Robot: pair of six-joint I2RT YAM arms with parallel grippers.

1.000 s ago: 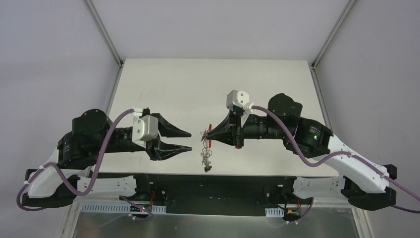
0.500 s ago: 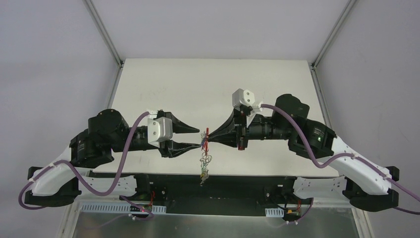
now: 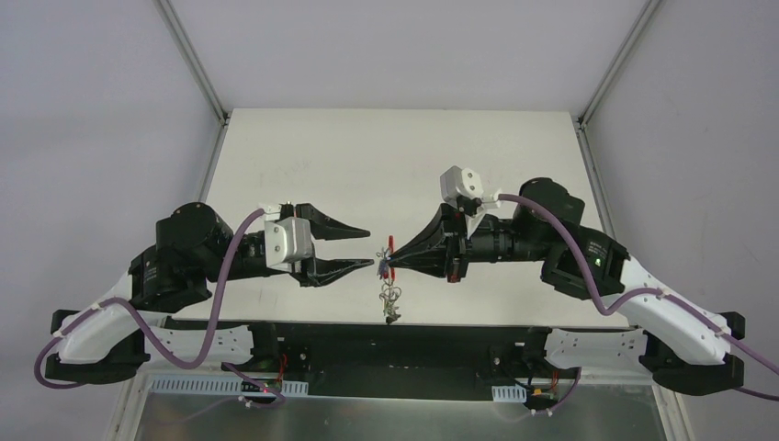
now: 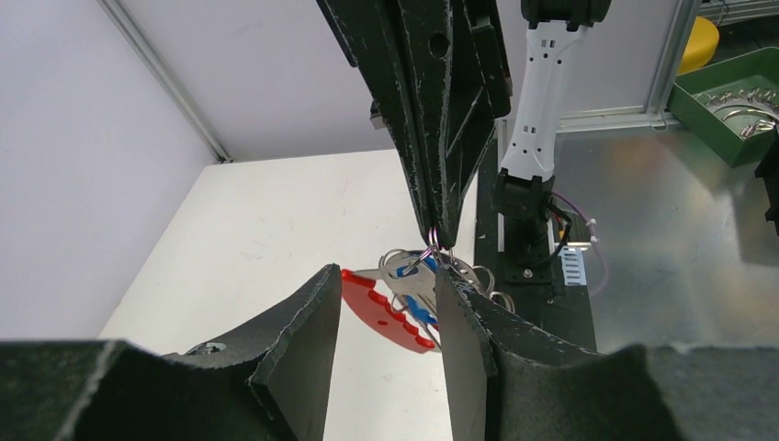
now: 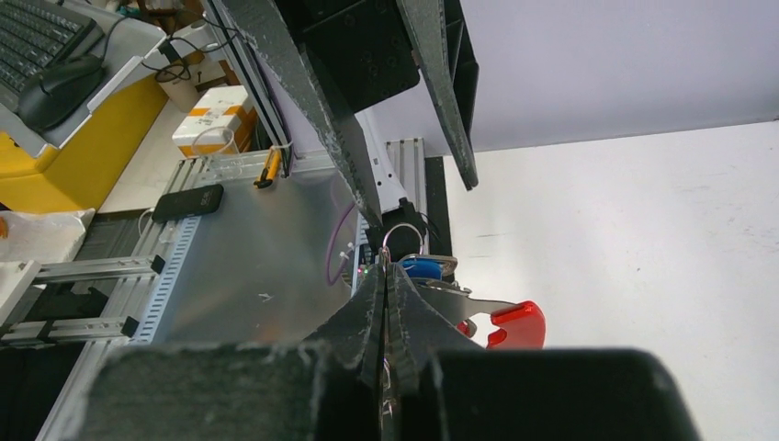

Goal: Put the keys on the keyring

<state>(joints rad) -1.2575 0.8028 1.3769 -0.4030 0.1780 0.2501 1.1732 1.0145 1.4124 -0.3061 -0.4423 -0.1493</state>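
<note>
I find the right gripper (image 3: 387,262) clamped on the keyring (image 3: 390,292), which dangles from it. The left gripper (image 3: 372,248) stands open just beside it.

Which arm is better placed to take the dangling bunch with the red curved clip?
Left. The left gripper is open, empty, right beside the red-clipped keyring bunch. The right gripper is shut on its top, holding it up.

— What are the jaws like?
— Matt black, rough and grainy, flecked pale along the edges.
— And the keyring (image 4: 404,292)?
— Clip (image 4: 384,310) of glossy red plastic, rings (image 3: 391,299) of bright metal, and a key (image 5: 421,267) with a shiny blue plastic head.
— The surface (image 3: 367,156)?
— Smooth, matt white. The sheet (image 5: 248,266) past its edge is brushed, reflective metal.
</note>
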